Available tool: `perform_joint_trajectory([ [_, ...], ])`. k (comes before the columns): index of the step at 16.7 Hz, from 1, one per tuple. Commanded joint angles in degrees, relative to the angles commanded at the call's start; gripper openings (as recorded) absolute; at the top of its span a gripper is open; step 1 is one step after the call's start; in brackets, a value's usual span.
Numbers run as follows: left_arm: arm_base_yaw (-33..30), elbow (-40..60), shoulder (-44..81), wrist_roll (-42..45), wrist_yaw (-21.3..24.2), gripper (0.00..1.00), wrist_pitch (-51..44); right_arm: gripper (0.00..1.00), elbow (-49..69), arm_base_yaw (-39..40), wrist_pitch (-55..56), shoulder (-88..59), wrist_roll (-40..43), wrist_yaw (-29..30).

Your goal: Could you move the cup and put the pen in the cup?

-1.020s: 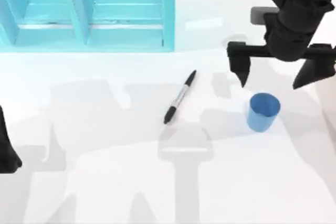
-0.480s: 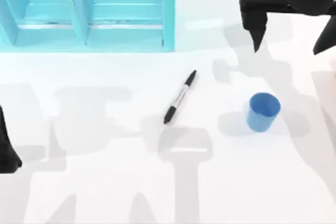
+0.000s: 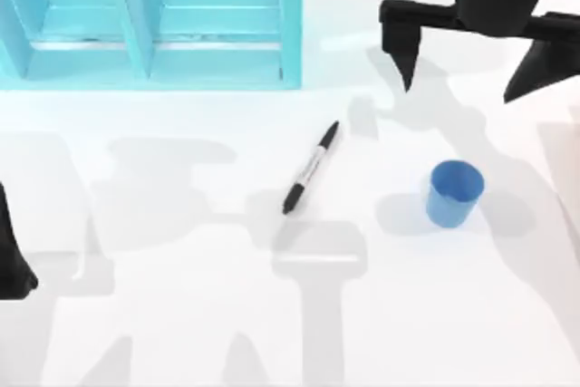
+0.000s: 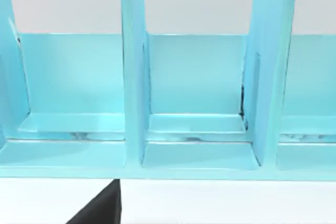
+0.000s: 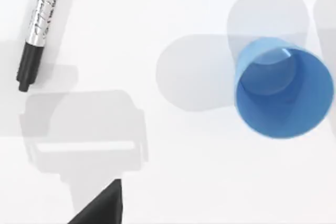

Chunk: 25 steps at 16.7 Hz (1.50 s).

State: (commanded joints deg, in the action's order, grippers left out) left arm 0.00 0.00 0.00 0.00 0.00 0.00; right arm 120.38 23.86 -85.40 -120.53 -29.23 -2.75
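The blue cup [image 3: 453,192] stands upright on the white table, right of centre, with its open mouth showing in the right wrist view [image 5: 283,90]. To its left the pen [image 3: 311,168] lies flat on a slant, its black end and silver barrel [image 5: 39,30] plain to see. My right gripper [image 3: 469,65] hovers high behind the cup, open wide and holding nothing. The left gripper [image 3: 9,260] is parked at the table's left edge, and its wrist camera faces the shelf.
A cyan shelf unit [image 3: 154,20] with upright dividers [image 4: 134,77] fills the back left of the table. Arm shadows fall across the white tabletop [image 3: 181,333] around the pen and cup.
The right gripper has drawn back from just behind the cup toward the rear of the table, then shifted a little left. Cup, pen and left arm have not moved.
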Motion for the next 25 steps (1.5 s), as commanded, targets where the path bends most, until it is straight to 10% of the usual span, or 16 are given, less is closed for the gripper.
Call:
perform_joint_trajectory([
  [9,0.0,0.0,0.0,0.0,0.0,1.00,0.0,1.00,1.1,8.4,18.3,-14.4,-29.6,-3.0],
  [25,0.0,0.0,0.0,0.0,0.0,1.00,0.0,1.00,-4.5,10.4,34.8,-24.5,-32.8,-2.9],
])
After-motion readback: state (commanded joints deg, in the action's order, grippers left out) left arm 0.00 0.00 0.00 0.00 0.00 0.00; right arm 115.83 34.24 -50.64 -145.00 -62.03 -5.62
